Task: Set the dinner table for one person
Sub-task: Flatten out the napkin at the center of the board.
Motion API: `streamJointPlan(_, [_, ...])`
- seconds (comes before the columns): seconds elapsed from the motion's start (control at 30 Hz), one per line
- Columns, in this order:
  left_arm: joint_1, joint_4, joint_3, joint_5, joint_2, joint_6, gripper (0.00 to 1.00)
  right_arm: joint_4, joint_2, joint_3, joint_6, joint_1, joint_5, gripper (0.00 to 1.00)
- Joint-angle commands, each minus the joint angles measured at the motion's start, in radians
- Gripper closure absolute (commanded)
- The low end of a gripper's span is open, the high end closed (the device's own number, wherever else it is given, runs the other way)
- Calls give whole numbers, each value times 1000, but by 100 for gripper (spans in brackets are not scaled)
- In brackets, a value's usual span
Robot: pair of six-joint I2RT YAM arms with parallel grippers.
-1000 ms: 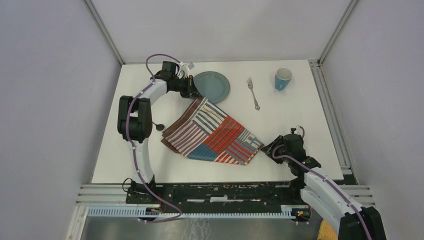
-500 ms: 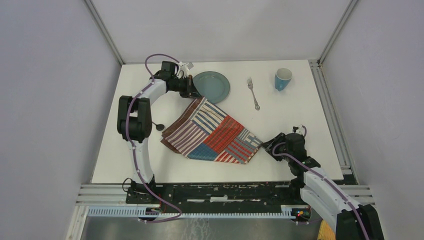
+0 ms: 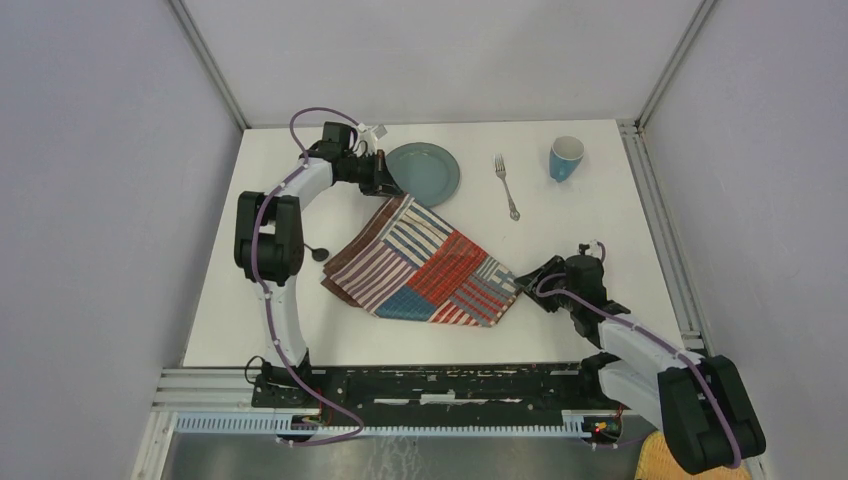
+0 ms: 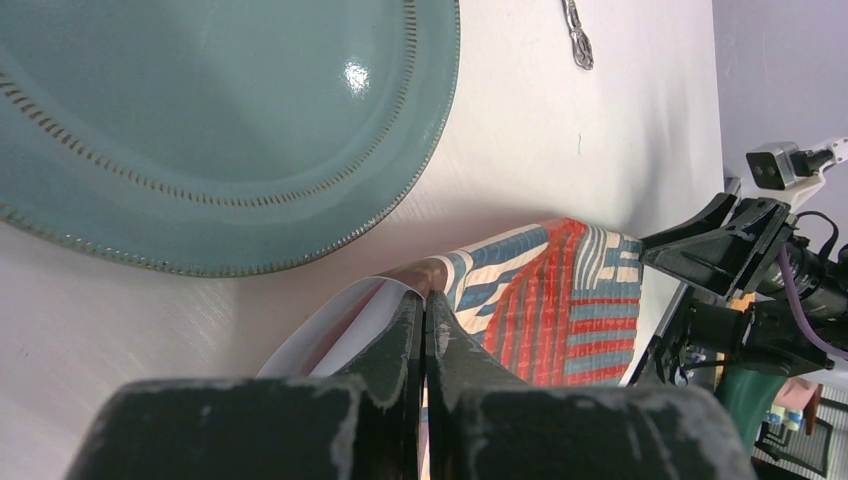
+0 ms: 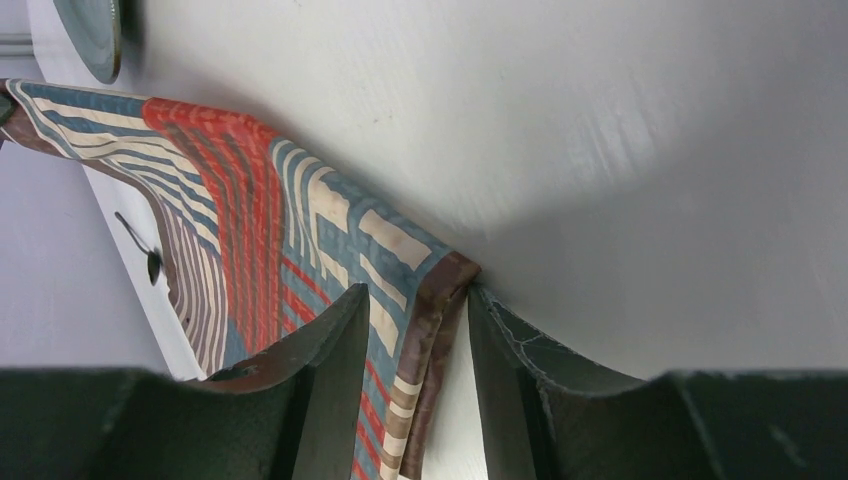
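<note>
Left gripper (image 4: 424,300) pinched shut on far corner of striped patchwork cloth placemat (image 3: 425,265), right gripper (image 5: 415,300) parted astride its near corner, apparently to square it on the flat white dinner table (image 3: 580,230) underneath.

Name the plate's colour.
The plate is teal blue-green, with dark dashes ringing its rim; the left wrist view shows it best.

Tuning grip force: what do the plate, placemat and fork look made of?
Plate: probably glazed ceramic, teal; glossy highlight, notched rim.
Placemat: woven cloth, matte; striped patches, corner folds softly.
Fork: looks like metal, silvery; small in view, so unsure.
</note>
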Motion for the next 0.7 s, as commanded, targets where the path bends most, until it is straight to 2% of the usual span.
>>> streamJointPlan(0.0, [8,23,39,3,-35,-20,98,115,85,38,-13,-2,-12,52])
streamJointPlan(0.4, [9,23,45,3,-26,-24,98,212,283,97,-29,-4,-38,55])
streamJointPlan(0.47, [8,23,46,3,-26,-26,98,225,315,110,-28,-4,-42,65])
streamJointPlan(0.6, [9,23,44,-8,-25,-27,98,211,372,154,-50,-6,-60,91])
streamJointPlan(0.67, [8,31,38,-18,-29,-34,98,212,386,171,-60,-6,-72,98])
